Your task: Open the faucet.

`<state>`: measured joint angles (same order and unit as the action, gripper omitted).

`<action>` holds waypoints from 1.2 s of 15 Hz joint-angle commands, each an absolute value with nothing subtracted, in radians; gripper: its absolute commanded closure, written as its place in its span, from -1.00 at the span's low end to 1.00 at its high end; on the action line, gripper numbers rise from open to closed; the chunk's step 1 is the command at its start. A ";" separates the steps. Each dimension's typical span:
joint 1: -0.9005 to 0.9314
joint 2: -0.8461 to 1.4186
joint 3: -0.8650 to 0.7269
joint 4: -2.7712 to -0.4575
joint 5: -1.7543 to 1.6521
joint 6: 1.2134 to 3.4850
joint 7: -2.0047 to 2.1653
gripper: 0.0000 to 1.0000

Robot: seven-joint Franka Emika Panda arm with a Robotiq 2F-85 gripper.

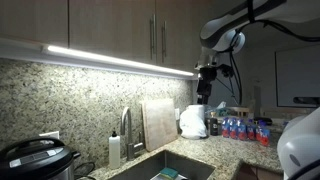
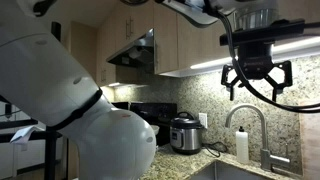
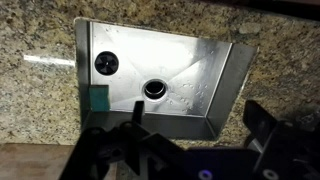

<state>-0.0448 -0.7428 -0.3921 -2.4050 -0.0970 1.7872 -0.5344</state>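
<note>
The faucet (image 1: 126, 124) is a slim steel gooseneck tap behind the sink (image 1: 165, 166); it also shows in an exterior view (image 2: 252, 117). My gripper (image 1: 205, 88) hangs high under the cabinets, well above the counter and apart from the faucet. In an exterior view (image 2: 255, 80) its fingers are spread open and empty. The wrist view looks straight down past the open gripper (image 3: 198, 125) onto the steel sink (image 3: 215, 75). A pale slim bar (image 3: 48, 60) at the sink's left edge may be the faucet from above; I cannot tell.
A white soap bottle (image 1: 115, 150) stands beside the faucet. A rice cooker (image 1: 35, 160), a cutting board (image 1: 158, 122), a white bag (image 1: 192, 122) and small bottles (image 1: 240, 128) sit on the granite counter. A green sponge (image 3: 98, 98) lies in the sink.
</note>
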 commanded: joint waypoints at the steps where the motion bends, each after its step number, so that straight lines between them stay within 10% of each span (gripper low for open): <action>1: -0.059 -0.738 -0.382 -2.403 -0.088 1.785 -0.543 -1.00; 18: -0.059 -0.652 -0.425 -2.421 -0.142 2.002 -0.600 -1.00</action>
<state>-0.0479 -0.7121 -0.4144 -2.4091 -0.1208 1.8924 -0.5468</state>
